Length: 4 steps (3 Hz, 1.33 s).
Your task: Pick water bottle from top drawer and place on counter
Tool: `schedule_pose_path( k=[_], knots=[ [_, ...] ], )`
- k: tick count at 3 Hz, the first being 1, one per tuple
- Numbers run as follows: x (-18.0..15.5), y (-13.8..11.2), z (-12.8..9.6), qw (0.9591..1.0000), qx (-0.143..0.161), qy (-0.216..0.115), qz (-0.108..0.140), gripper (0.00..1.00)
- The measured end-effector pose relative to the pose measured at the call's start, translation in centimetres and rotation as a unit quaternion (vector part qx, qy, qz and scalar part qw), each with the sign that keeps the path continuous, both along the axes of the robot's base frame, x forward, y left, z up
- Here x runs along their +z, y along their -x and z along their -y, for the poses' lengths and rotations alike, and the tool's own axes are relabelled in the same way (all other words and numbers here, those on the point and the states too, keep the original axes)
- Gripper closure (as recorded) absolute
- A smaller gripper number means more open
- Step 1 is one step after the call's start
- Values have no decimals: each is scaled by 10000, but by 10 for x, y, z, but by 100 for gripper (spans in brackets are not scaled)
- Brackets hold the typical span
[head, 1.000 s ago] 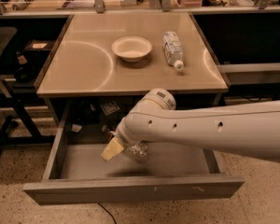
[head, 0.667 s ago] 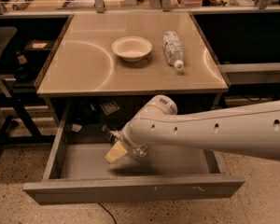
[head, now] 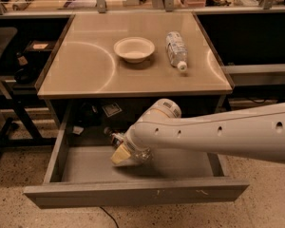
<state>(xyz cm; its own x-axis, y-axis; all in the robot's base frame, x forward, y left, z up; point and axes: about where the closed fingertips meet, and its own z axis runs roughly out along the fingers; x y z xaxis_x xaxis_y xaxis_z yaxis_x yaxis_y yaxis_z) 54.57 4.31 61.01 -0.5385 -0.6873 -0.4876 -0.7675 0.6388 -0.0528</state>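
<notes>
The top drawer [head: 133,191] is pulled open below the counter [head: 85,65]. My arm reaches in from the right, and my gripper [head: 125,151] is low inside the drawer, at its middle. It is closing on the water bottle [head: 116,138], a small clear crinkled bottle lying at a slant. The bottle's dark-banded neck pokes out up and to the left of my yellow finger pad [head: 119,155]. Its clear body shows under my wrist. My arm hides the far finger.
On the counter stand a white bowl [head: 134,49] and another bottle [head: 176,50] with a white cap, lying on its side. Small dark items and a label [head: 111,109] lie at the back of the drawer. Dark shelving flanks the table on both sides.
My gripper has shifted slightly right and settled onto the bottle. The bottle and the drawer have stayed where they were.
</notes>
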Motion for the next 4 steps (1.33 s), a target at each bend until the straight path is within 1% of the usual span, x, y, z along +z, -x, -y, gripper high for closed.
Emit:
schedule_pose_path(
  k=[3, 4],
  knots=[
    [0, 0, 0, 10000, 0, 0, 0, 87],
    [1, 1, -1, 10000, 15, -6, 0, 100]
  ],
)
